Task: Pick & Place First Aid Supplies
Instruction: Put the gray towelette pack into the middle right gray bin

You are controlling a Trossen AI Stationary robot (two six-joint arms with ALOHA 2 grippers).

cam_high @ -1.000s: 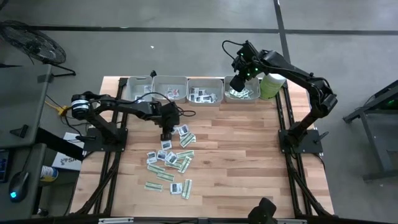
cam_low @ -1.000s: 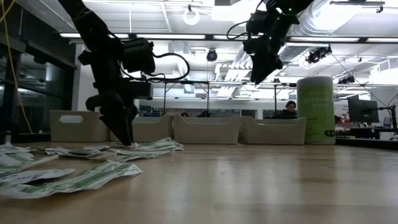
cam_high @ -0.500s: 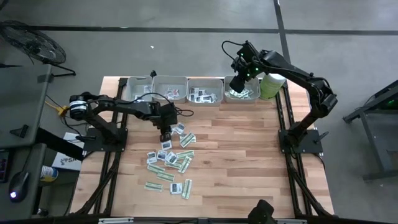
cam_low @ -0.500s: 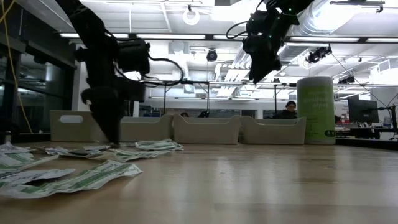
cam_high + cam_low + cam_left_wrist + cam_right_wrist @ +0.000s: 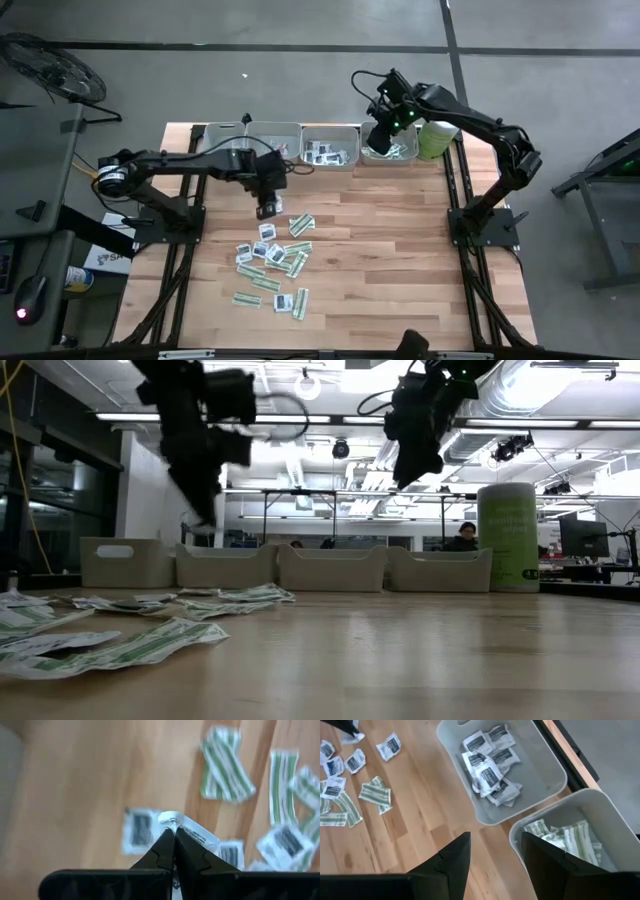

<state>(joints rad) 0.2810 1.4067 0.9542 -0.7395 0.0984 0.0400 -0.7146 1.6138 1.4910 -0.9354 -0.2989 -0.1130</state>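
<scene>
Scattered across the near and middle part of the pale wooden plank counter: small flat first aid sachets, narrow green-and-white striped strips mixed with squarish white packets bearing dark marks. Above the far edge of that scatter, raised off the counter: left hand, fingers pinched tight on one white squarish sachet by its corner. Along the far edge, a row of grey rectangular plastic trays, white dark-marked packets in one, green striped strips in the next. Over that last tray: right hand, fingers spread apart, nothing between them. Just beside, a tall pale green cylindrical tub.
</scene>
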